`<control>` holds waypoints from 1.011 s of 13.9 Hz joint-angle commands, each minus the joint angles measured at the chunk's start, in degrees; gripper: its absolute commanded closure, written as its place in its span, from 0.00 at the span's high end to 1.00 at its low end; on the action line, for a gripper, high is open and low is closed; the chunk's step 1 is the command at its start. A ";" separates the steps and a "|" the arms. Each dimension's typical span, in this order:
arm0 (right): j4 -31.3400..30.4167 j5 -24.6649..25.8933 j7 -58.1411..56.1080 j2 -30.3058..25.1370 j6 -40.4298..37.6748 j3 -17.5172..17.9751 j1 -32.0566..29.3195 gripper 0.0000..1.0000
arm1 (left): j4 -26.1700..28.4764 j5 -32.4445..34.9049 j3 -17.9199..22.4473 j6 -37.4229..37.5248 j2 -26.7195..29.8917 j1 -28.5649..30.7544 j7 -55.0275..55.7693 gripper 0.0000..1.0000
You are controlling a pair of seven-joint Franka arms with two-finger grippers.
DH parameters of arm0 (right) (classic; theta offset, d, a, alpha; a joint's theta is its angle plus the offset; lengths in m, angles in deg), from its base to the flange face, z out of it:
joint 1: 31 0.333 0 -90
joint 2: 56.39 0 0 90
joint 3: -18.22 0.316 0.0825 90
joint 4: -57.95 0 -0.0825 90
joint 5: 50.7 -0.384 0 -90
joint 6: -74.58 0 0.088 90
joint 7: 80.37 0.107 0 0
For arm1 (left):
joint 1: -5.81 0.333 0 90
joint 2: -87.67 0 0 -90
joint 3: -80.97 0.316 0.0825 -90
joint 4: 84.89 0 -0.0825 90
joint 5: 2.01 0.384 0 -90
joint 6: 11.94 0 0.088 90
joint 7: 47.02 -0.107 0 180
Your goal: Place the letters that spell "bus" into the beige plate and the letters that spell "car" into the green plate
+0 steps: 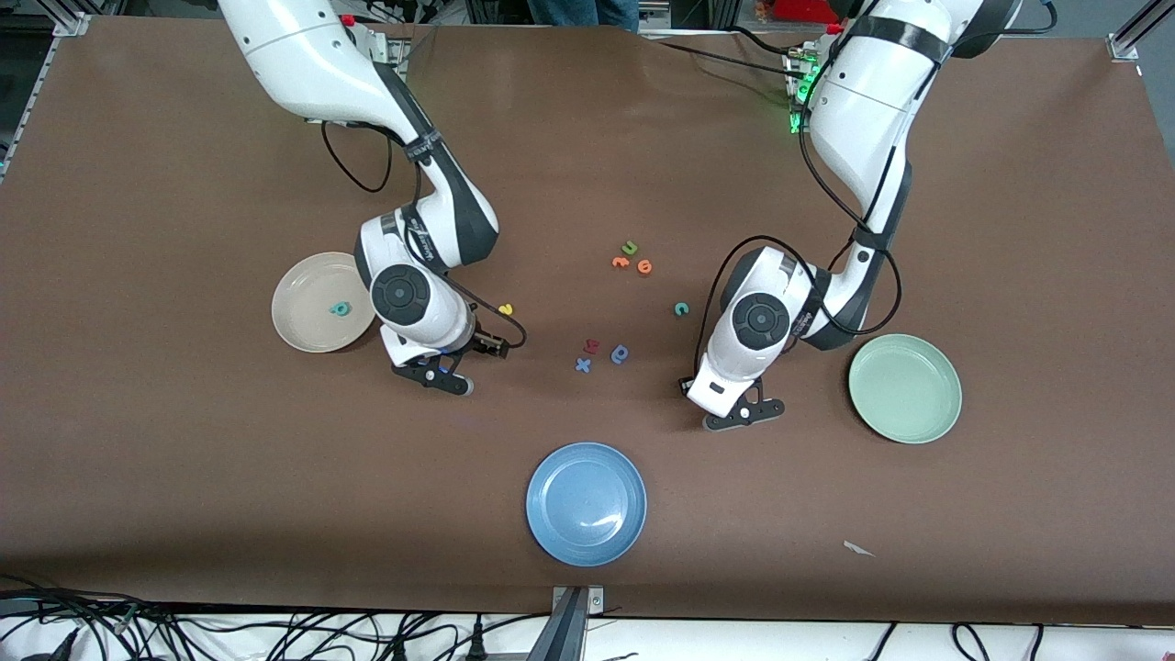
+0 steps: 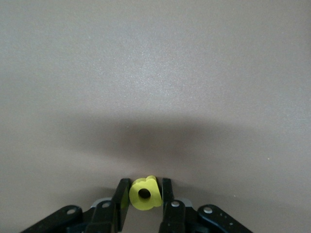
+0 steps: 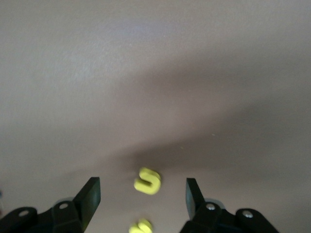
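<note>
My left gripper (image 1: 742,415) (image 2: 145,182) is down by the table beside the green plate (image 1: 904,387), shut on the yellow "a" (image 2: 153,199), whose hole shows between the fingers. In the front view the hand hides that letter. A teal "c" (image 1: 681,309) lies toward the table's middle. The beige plate (image 1: 303,321) holds the teal "b" (image 1: 341,308). Beside that plate my right gripper (image 1: 443,375) (image 3: 143,187) stands open over two yellow letters (image 3: 147,180) (image 3: 141,226) on the cloth. One yellow letter (image 1: 505,309) shows in the front view.
A blue plate (image 1: 586,503) sits nearest the front camera. A green "u" (image 1: 630,247) and two orange letters (image 1: 621,263) (image 1: 644,266) lie mid-table. A red letter (image 1: 592,346), a blue round letter (image 1: 620,353) and a blue "x" (image 1: 583,365) lie between the grippers.
</note>
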 commanded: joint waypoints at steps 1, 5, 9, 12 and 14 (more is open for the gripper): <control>1.49 0.13 8.79 2.57 2.26 -0.33 2.78 0.75 | -0.67 1.66 0.41 0.61 -0.73 -0.62 1.49 0.25; -0.27 0.13 9.16 2.57 2.18 -0.94 2.70 0.73 | -2.85 1.84 0.49 4.37 0.50 1.91 -0.69 0.23; -1.33 0.30 9.07 2.05 1.92 -1.91 2.79 0.70 | -6.55 1.67 0.23 12.73 1.81 7.44 -12.80 0.22; -1.94 0.30 9.34 2.22 1.92 -1.82 3.22 0.46 | -5.51 1.66 0.32 17.03 4.71 12.45 -24.40 0.19; -2.38 0.30 9.34 2.22 1.83 -1.82 3.31 0.36 | -3.23 1.66 0.32 18.63 7.52 16.58 -33.44 0.19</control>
